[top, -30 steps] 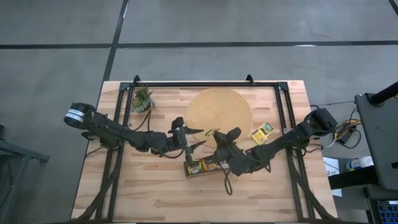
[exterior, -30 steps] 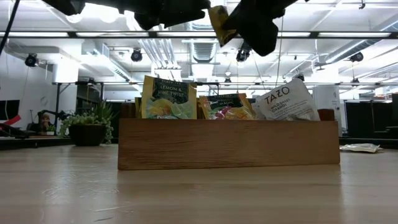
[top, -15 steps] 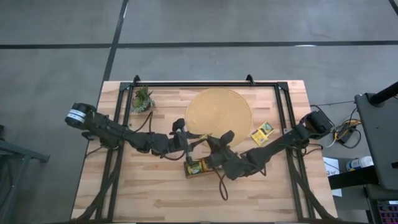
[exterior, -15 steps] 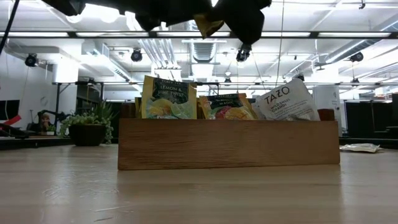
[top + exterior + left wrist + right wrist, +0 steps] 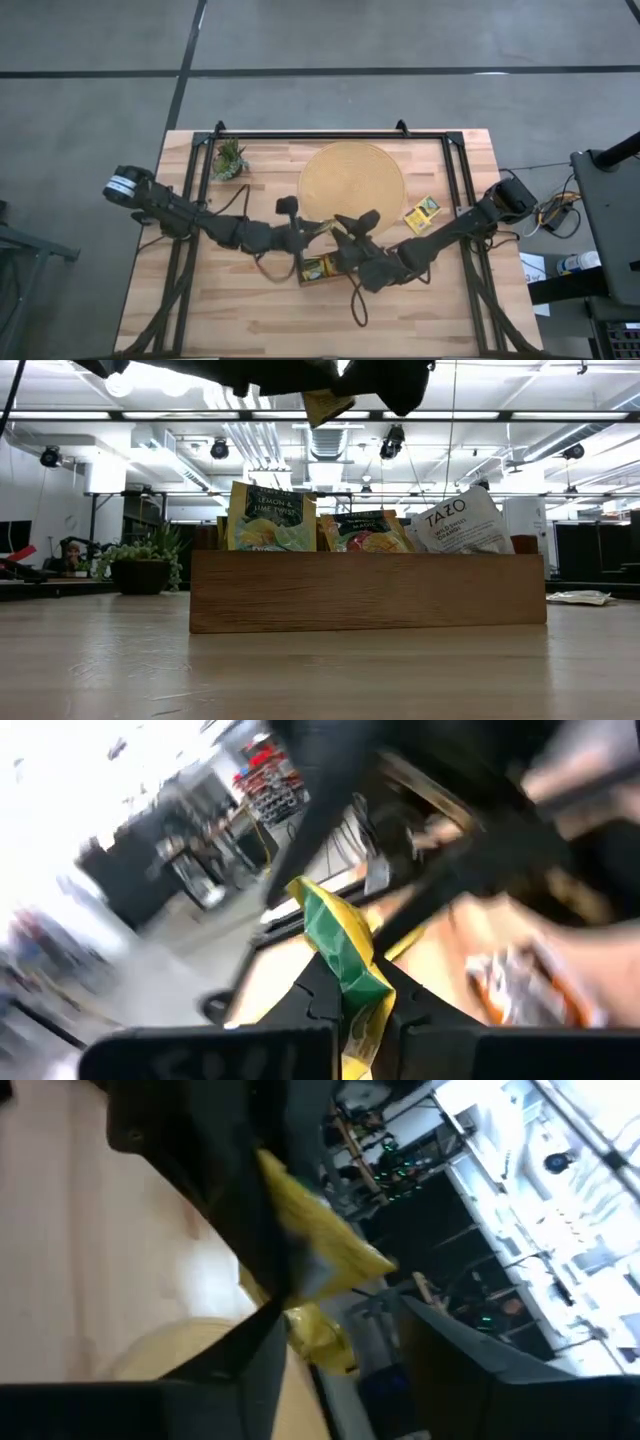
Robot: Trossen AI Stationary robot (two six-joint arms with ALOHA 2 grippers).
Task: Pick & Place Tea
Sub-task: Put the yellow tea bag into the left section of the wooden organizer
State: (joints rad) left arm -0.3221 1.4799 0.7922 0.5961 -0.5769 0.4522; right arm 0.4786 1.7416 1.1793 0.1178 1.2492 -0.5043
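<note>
Handover above tray (image 5: 367, 592): sachet (image 5: 345, 958) now pinched in L gripper (image 5: 350, 1005), a moment ago in R gripper (image 5: 350, 228). R fingers: opening. Means transfer near done; placing next.

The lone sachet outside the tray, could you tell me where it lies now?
In the high view the lone sachet lies flat on the table's right side, just off the round mat, beside the right arm.
</note>
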